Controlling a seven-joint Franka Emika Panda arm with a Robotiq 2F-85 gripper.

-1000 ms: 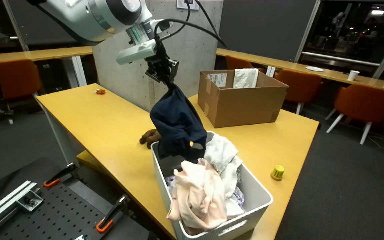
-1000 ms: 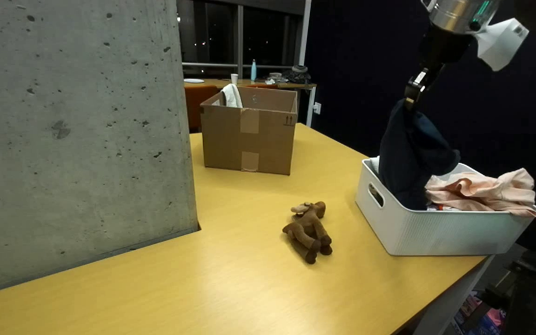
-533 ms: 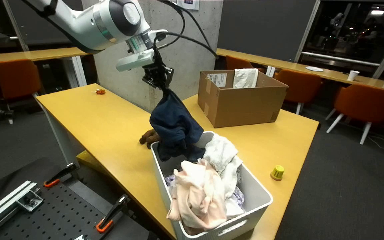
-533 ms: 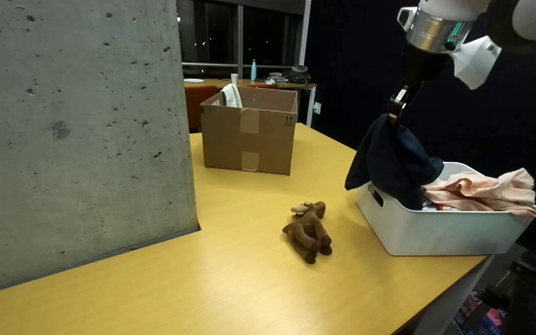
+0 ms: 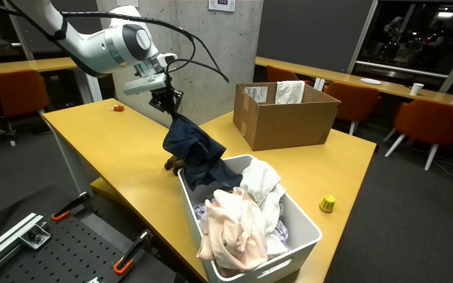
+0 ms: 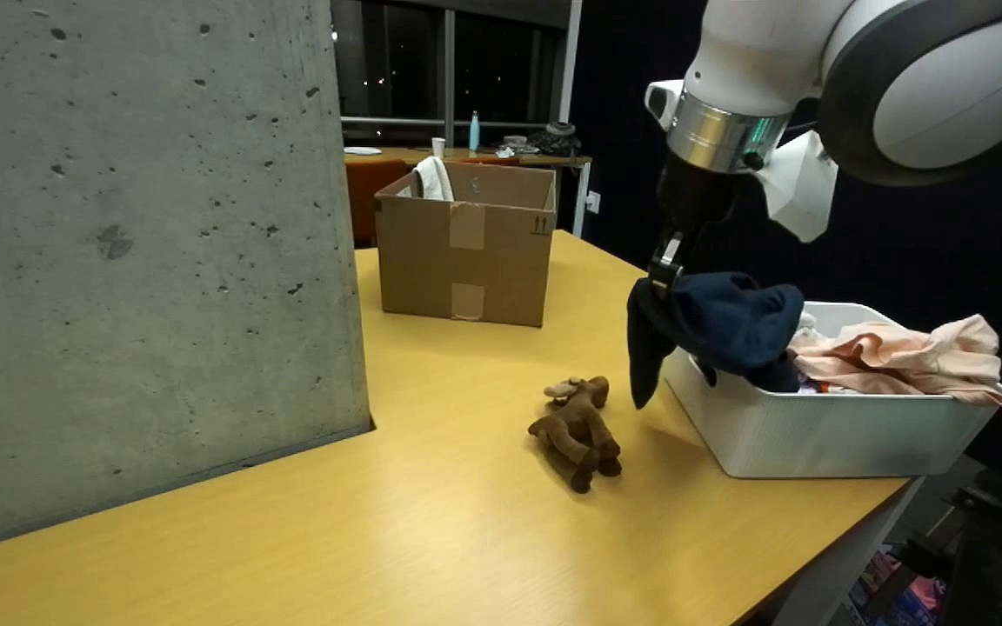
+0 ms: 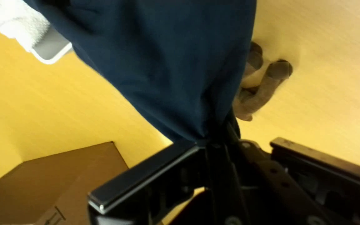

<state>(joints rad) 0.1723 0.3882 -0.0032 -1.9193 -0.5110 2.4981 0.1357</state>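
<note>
My gripper [image 5: 174, 115] is shut on a bunched end of a navy cloth [image 5: 196, 147], above the table beside the bin. The cloth slants from the fingers across the end rim of the light grey bin [image 5: 303, 228], its far end down inside the bin. In an exterior view the gripper [image 6: 663, 280] stands left of the bin, and a fold of the navy cloth [image 6: 731, 317] hangs outside it. A brown plush animal [image 6: 579, 426] lies on the table close by. In the wrist view the navy cloth [image 7: 167, 62] hides the fingertips' grip and part of the plush animal [image 7: 258, 93].
The bin holds a peach cloth [image 5: 236, 232] and a white towel [image 5: 262, 181]. An open cardboard box [image 5: 289, 125] stands on the yellow table [image 5: 132, 145], a white cloth [image 5: 289, 92] over its edge. A yellow cup [image 5: 327, 203] and concrete pillar [image 6: 153, 261] are also there.
My gripper has moved down and away from the bin, toward the plush animal's side. The navy cloth, first hanging over the bin, now trails across its rim, with a fold outside.
</note>
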